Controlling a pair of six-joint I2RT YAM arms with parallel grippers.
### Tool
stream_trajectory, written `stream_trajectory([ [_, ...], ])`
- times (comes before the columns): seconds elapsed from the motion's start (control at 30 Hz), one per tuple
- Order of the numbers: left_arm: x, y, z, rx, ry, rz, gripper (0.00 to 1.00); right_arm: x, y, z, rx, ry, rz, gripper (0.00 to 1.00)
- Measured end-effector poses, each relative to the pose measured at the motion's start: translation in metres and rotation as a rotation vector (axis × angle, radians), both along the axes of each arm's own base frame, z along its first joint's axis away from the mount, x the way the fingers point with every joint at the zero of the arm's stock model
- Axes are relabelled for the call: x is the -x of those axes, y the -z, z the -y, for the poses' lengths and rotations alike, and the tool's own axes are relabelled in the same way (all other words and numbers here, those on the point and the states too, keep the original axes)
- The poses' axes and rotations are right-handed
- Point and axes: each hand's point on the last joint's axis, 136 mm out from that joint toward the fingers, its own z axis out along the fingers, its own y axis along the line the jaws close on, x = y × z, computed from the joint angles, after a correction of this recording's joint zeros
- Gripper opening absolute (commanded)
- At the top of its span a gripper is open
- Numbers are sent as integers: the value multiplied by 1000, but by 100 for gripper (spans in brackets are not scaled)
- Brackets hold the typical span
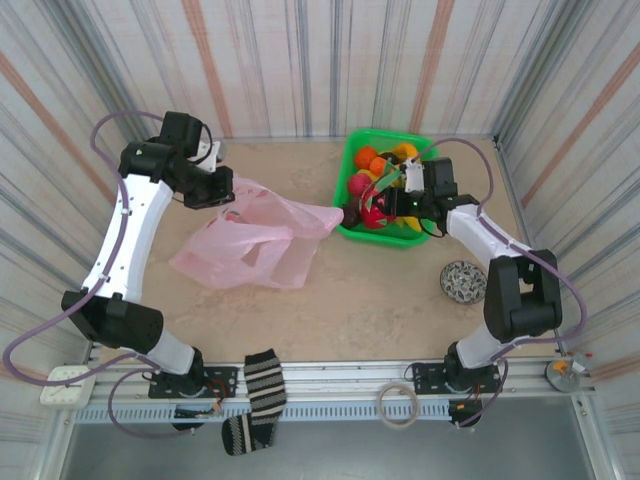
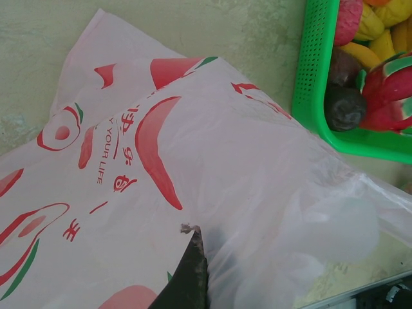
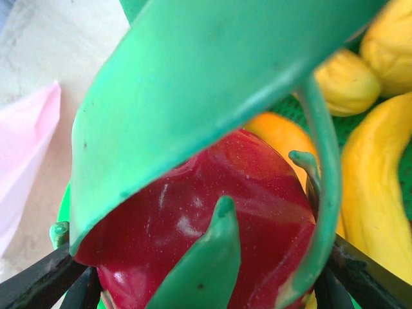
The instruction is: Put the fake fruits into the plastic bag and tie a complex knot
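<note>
now | left fingers point(image 2: 190, 278) pinch bag point(image 2: 244, 187) | right fingers point(image 3: 40, 283) grip red fruit point(image 3: 187, 215)

one pink plastic bag point(image 1: 250, 240), one green basket point(image 1: 346, 175), one striped sock point(image 1: 264, 380), one tape ring point(image 1: 400, 405) and one small round dish point(image 1: 463, 281). the fake fruits point(image 1: 378, 165) lie heaped too tightly to count; one red fruit point(image 3: 257, 212) has green leaves.

The pink bag point(image 1: 255, 238), translucent with red prints, lies crumpled and untied just left of the green basket point(image 2: 313, 77). The fruits point(image 1: 374, 165), orange, yellow and dark purple, sit heaped inside the basket, among them a glossy red fruit point(image 3: 193, 225) with green leaves.
</note>
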Motion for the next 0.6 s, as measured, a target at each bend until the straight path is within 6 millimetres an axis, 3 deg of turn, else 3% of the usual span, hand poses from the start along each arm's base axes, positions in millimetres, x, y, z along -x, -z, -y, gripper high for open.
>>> stream_trajectory([
  [0.33,0,-1,6,15,1,0,0,6,-28,20,-89,86,74,38],
  [0.6,2,-1,9,21,5,-3,0,12,-70,25,-154,111,166,36],
])
